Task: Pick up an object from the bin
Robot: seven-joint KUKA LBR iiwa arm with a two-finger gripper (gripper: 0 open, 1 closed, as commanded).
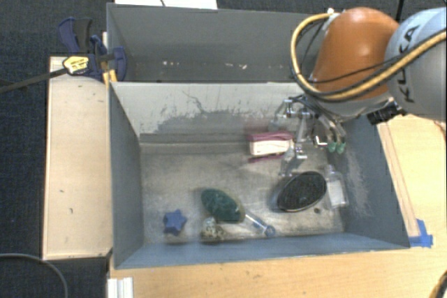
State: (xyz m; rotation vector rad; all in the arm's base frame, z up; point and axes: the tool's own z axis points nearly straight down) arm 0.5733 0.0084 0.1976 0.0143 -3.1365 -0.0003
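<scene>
Grey metal bin [127,171] held few small things. Gripper [297,153] hung low, near back wall, between pink-white block [271,145] and black oval thing [302,192]. Could not tell if wide or narrow. Reaching step, likely. Next: go down on one, squeeze.

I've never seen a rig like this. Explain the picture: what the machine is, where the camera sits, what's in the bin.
One camera looks down into a grey metal bin. The robot arm reaches in from the right; the orange dome is its cover. Its gripper hangs low, between a pink-and-white block and a black oval. Along the front lie a green lump and a blue piece. Whether it holds anything, I cannot tell.
</scene>
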